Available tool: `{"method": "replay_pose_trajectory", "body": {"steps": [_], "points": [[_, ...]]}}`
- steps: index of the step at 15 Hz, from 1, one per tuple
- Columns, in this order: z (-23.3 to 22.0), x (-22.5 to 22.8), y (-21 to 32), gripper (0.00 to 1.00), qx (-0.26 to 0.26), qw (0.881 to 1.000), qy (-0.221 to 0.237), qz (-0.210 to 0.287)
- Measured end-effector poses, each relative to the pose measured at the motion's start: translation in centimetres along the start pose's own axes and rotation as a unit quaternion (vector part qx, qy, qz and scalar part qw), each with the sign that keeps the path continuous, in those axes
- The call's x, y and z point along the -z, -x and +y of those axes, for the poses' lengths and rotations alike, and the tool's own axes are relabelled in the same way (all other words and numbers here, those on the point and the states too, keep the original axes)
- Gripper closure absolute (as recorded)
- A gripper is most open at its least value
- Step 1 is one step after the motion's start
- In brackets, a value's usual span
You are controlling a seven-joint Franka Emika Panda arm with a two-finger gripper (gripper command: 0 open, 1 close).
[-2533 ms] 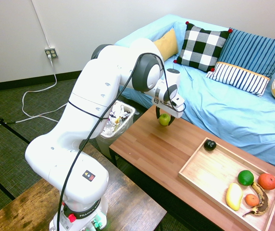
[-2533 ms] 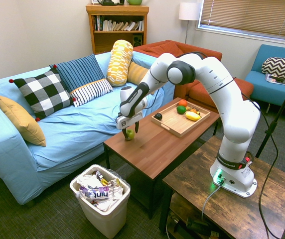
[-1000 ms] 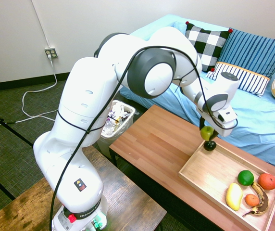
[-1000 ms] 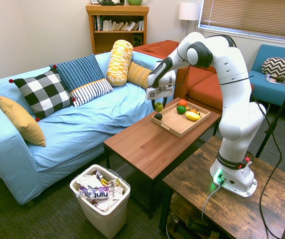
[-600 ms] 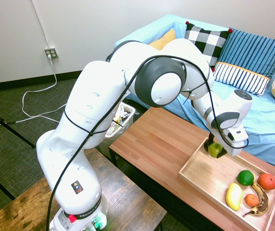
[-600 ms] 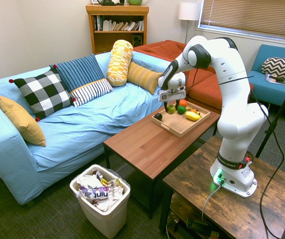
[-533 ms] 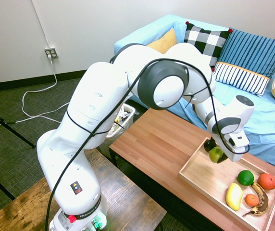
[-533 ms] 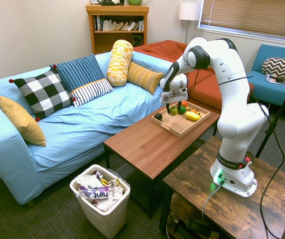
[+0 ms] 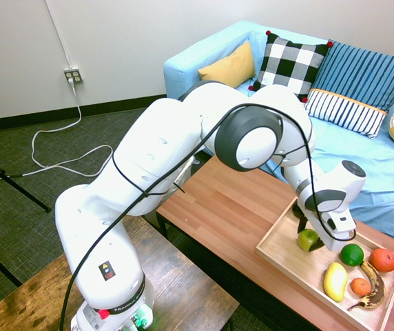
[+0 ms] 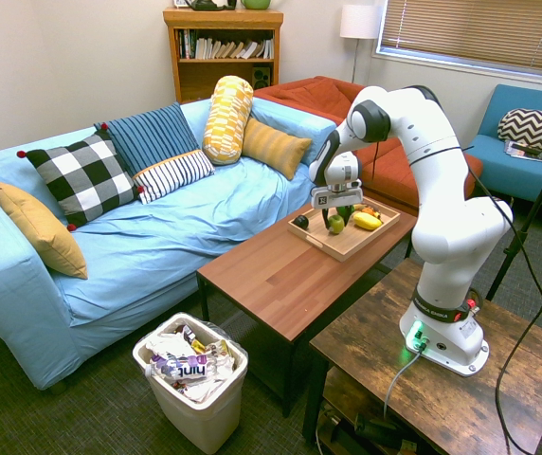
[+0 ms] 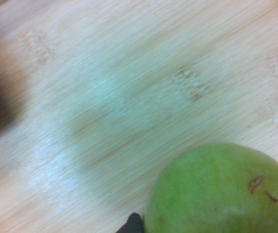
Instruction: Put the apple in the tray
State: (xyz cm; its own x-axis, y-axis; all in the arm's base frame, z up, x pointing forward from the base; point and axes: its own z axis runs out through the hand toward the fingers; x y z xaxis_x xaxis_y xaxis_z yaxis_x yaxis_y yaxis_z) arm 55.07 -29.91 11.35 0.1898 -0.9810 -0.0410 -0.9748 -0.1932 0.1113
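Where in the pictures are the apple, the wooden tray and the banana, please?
Apple point(image 9: 308, 239): first exterior view, its rounded side.
Wooden tray point(image 9: 275, 251): first exterior view, its bare floor.
Banana point(image 9: 375, 277): first exterior view, the middle of its spotted peel.

The tray point(image 9: 290, 256) lies on the low table point(image 9: 214, 200), before the sofa point(image 10: 171, 223). In the tray, the banana point(image 9: 375, 293) lies beside the small orange fruit point(image 9: 360, 287). Bin point(image 10: 195, 379) beside the table.
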Motion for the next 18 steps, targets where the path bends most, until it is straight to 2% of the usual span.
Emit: {"method": "replay_pose_trajectory", "body": {"steps": [1,2,12,18], "points": [[-0.1,0.1,-0.1,1.0,0.0,1.0,-0.001,-0.001],[-0.1,0.0,-0.1,0.0,0.0,1.0,-0.003,-0.002],[-0.5,0.8,0.1,0.0,0.007,1.0,-0.021,-0.008],[1.0,8.8,0.2,0.0,0.002,0.998,-0.065,0.012]]}}
